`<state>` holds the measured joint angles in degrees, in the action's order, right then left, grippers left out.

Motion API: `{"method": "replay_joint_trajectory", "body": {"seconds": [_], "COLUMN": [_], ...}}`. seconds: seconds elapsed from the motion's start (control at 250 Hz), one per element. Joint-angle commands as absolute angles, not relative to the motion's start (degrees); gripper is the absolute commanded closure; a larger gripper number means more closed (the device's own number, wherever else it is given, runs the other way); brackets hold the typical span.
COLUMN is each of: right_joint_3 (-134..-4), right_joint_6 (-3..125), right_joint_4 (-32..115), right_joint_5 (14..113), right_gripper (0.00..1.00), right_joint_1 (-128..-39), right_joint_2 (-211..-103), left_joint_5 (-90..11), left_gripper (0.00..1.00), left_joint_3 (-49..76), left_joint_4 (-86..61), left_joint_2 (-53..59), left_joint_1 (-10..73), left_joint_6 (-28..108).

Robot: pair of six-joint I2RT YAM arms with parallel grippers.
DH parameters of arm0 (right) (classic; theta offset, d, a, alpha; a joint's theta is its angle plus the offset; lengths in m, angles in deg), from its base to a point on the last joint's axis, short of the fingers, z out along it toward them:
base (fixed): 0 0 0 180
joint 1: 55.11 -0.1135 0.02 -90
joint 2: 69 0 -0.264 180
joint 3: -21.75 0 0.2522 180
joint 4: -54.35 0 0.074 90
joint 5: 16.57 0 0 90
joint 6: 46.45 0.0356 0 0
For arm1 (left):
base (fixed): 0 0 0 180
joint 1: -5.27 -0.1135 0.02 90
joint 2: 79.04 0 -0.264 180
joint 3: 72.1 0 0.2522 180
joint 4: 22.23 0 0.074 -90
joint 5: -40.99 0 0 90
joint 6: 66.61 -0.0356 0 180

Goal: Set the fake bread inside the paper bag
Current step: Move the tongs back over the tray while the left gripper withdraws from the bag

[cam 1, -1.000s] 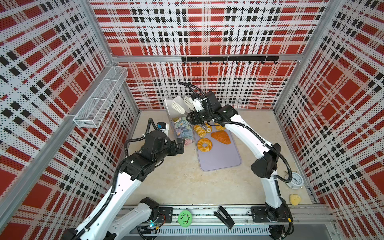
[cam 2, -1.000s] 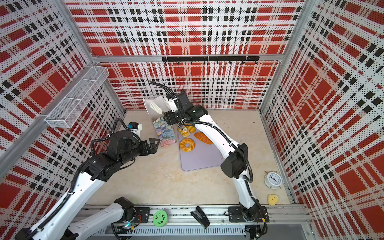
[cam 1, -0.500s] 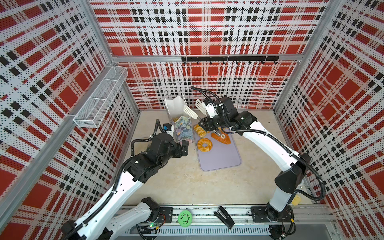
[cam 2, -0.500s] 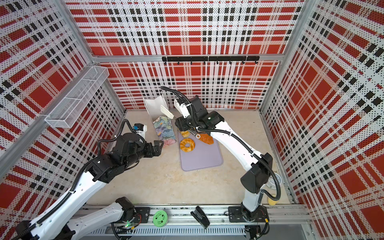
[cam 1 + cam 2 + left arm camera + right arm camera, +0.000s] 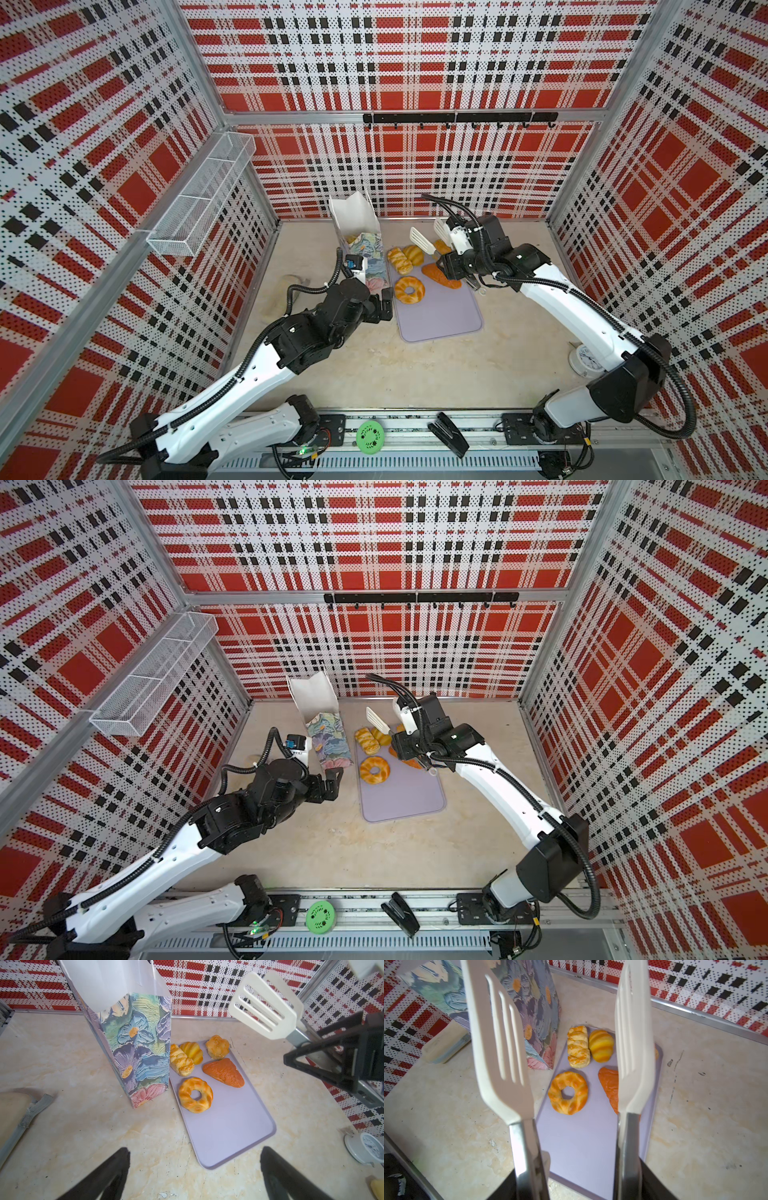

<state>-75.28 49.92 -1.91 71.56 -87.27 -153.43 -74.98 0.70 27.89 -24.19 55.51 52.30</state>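
Note:
The floral paper bag (image 5: 362,235) (image 5: 135,1047) stands upright, mouth open, beside a lavender tray (image 5: 440,316) (image 5: 228,1122). Fake bread lies on the tray: a ring doughnut (image 5: 409,289) (image 5: 568,1093), a braided roll (image 5: 181,1060), a croissant (image 5: 601,1046), a round bun (image 5: 217,1046) and an orange-brown triangular piece (image 5: 224,1073). My right gripper (image 5: 451,266) (image 5: 577,1184) holds the handles of white slotted tongs (image 5: 419,239) (image 5: 502,1043), whose blades stand apart and empty above the tray's far end. My left gripper (image 5: 384,303) (image 5: 194,1153) is open and empty high above the table, in front of the bag.
A pale beige block (image 5: 10,1113) with a grey strap lies left of the bag. A white clock (image 5: 588,359) and a pale-yellow lump (image 5: 378,1188) sit at the right wall. A wire basket (image 5: 199,199) hangs on the left wall. A stapler (image 5: 449,434) and a green disc (image 5: 369,434) lie on the front rail.
My right arm has carried the tongs from the bag's mouth rightward to above the tray. The left arm has edged rightward in front of the bag, still open.

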Motion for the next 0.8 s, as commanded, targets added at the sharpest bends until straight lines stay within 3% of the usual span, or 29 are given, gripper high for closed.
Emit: {"method": "replay_joint_trajectory", "body": {"seconds": [0.0,0.368,0.796], "right_joint_3": [-71.0,-58.9,-55.9], "right_joint_6": [49.2,50.1,46.7], "right_joint_4": [1.7,1.9,2.7], "right_joint_5": [71.5,70.1,76.2], "right_gripper": [0.37,0.4,0.46], "right_joint_1": [-84.9,-80.4,-80.2], "right_joint_2": [-149.7,-148.9,-155.8], "left_joint_5": [-81.5,-83.2,-83.0], "left_gripper": [0.01,0.01,0.01], "left_joint_3": [-1.1,-7.4,-13.9], "left_joint_4": [24.5,19.4,14.6], "left_joint_2": [-24.6,-23.7,-21.9], "left_joint_1": [58.3,63.0,66.4], "left_joint_6": [54.9,61.7,69.9]}}
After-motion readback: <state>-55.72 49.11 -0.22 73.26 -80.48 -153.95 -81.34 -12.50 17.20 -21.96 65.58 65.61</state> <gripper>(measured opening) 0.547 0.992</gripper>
